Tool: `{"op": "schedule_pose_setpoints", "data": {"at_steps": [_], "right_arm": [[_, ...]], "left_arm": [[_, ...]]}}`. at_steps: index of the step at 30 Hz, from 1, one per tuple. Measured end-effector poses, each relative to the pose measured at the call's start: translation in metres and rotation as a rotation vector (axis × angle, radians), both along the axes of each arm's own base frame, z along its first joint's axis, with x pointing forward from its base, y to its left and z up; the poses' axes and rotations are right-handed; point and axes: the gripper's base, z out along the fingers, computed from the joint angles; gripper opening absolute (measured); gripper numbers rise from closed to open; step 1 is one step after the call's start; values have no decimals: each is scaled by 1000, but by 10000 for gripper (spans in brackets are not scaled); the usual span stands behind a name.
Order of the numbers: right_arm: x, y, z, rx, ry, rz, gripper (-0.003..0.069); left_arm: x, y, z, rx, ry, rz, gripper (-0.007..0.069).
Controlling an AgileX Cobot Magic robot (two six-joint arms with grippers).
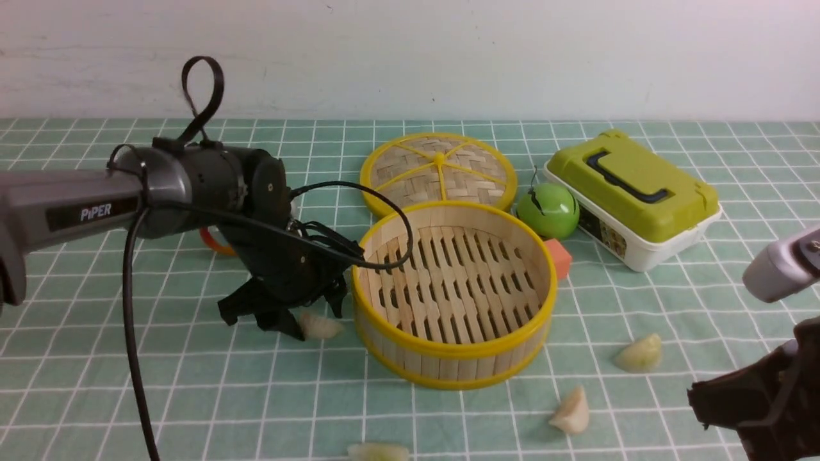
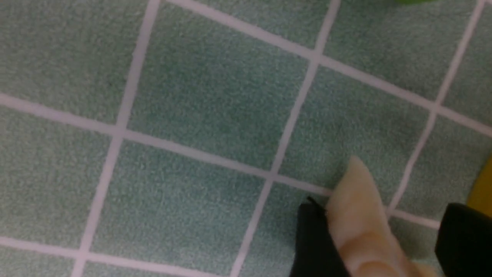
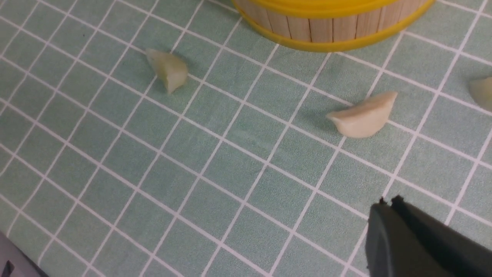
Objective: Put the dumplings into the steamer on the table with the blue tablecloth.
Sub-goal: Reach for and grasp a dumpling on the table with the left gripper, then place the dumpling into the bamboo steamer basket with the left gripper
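The empty bamboo steamer [image 1: 416, 349] [image 3: 326, 27] stands mid-table on the blue tablecloth [image 1: 192, 384]. One of the dumplings [image 1: 320, 326] [image 2: 357, 219] lies on the cloth just left of it. My left gripper [image 1: 311, 320] [image 2: 382, 215] is open around that dumpling: one finger [image 2: 313, 238] touches it and the other [image 2: 465, 238] stands apart. Three more dumplings lie on the cloth in front of and to the right of the steamer [image 1: 640, 353] [image 1: 572, 413] [image 1: 378, 452]. Two show clearly in the right wrist view [image 3: 169, 69] [image 3: 363, 115]. At the front right my right gripper [image 1: 698, 394] [image 3: 388, 201] hangs shut and empty.
Behind the steamer lies its woven lid [image 1: 439, 168]. A green apple [image 1: 548, 210], an orange cube [image 1: 558, 257] and a green-lidded white box [image 1: 631, 192] sit at the back right. An orange ring [image 1: 214, 244] peeks from behind the left arm.
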Motion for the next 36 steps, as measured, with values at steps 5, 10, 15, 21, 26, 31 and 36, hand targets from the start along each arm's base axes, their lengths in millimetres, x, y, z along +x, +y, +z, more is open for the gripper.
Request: {"op": "schedule_pose_setpoints", "data": {"at_steps": [5, 10, 15, 21, 26, 31, 36], "right_arm": [[-2, 4, 0, -6, -1, 29, -3], [-2, 4, -1, -17, -4, 35, -3], [-2, 4, -1, -20, -5, 35, -2], [-10, 4, 7, 2, 20, 42, 1], [-39, 0, 43, 46, -82, 69, 3], [-68, -7, 57, 32, -152, 94, 3], [-77, -15, 54, -54, -146, 87, 6]], "left_arm": [[-3, 3, 0, 48, 21, -34, 165], [-7, 12, 22, 168, -7, -147, 174], [-9, 3, 94, 191, -179, -268, 174], [-20, -72, 154, 135, -396, -490, 174], [-7, -134, 119, 109, -378, -579, 174], [18, -161, 68, 111, -308, -561, 174], [27, -166, 44, 139, -274, -557, 203]]}}
